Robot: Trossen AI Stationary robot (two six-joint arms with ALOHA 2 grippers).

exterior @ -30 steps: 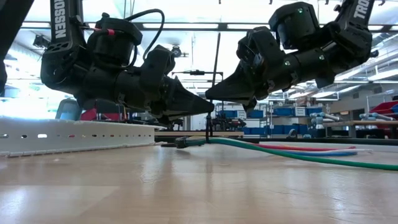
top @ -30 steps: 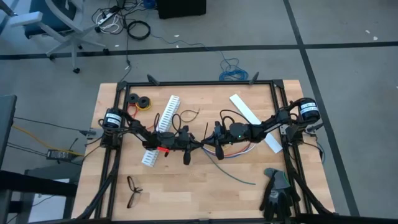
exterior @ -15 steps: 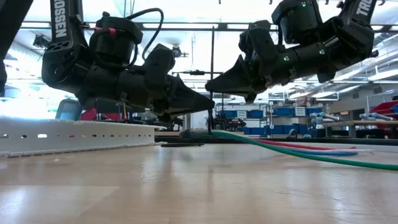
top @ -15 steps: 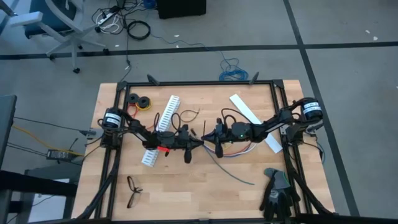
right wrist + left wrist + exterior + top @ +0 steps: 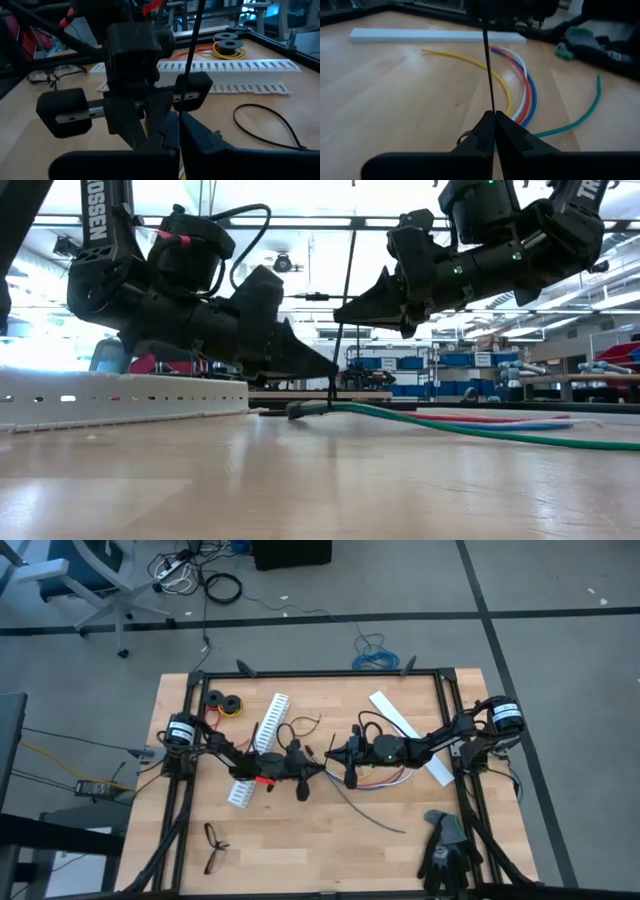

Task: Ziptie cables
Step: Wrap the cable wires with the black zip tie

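Observation:
The cables [image 5: 524,95], yellow, red, white, blue and green [image 5: 385,780], lie curved on the table under my right arm. A thin black ziptie [image 5: 344,280] stands almost upright over their end [image 5: 300,408]. My left gripper [image 5: 333,373] reaches in from the table's left and is shut on the ziptie low down. My right gripper [image 5: 338,310] reaches in from the right and is shut on it higher up. How the ziptie's lower end meets the cables is hidden. My left gripper pinches the ziptie's lower stretch [image 5: 491,102] between its two fingertips. The fingers slant slightly down from the table's left and lie across the strip. The strip rises from them toward my right gripper. My right gripper pinches the ziptie farther up [image 5: 184,102] between its two fingertips, coming almost level from the table's right, across the strip. The strip's free upper part [image 5: 350,250] sticks up above the fingers.
A white slotted strip [image 5: 258,748] lies behind my left arm, with tape rolls [image 5: 225,702] at the far left. A looped black ziptie [image 5: 265,125] lies on the wood. A flat white strip [image 5: 400,725], eyeglasses [image 5: 213,845] and gloves [image 5: 447,845] lie around.
My right gripper has risen a little and turned, still shut on the ziptie. My left gripper has tipped its fingertips downward and shifted them a little. The ziptie now leans slightly instead of standing straight up.

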